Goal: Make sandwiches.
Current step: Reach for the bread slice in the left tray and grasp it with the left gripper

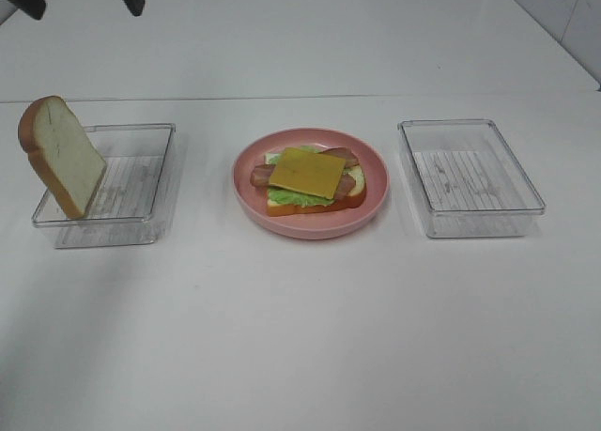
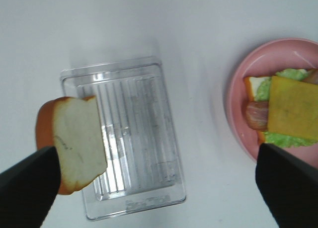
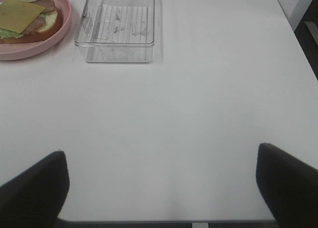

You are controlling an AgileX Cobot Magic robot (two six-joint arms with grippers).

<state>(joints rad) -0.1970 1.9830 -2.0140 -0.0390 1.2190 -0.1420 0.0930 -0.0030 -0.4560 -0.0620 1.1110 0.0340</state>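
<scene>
From the high view, a thick white bread slice with orange-brown crust [image 1: 62, 155] leaned tilted in the left clear plastic tray [image 1: 141, 182]; the open stack topped by 1 yellow cheese square [image 1: 307, 172] sat on the round pink plate [image 1: 376, 201], center of the white counter [image 1: 300, 337].

The left wrist view suggested the left pincer [image 2: 154, 188] stood wide, the slice touching neither finger, so it was not clamped; it ought to be lowered flat, crusts aligned.

In the right wrist view, the right pincer [image 3: 161, 188] was apart, holding nothing.

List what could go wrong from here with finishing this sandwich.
1. The bread slice leans tilted against the left clear tray, and in the left wrist view it meets neither finger of the left hand, so it may topple or slip.
2. The cheese slice lies loose on top of the open stack on the pink plate; an off-centre top slice might shift it.
</scene>
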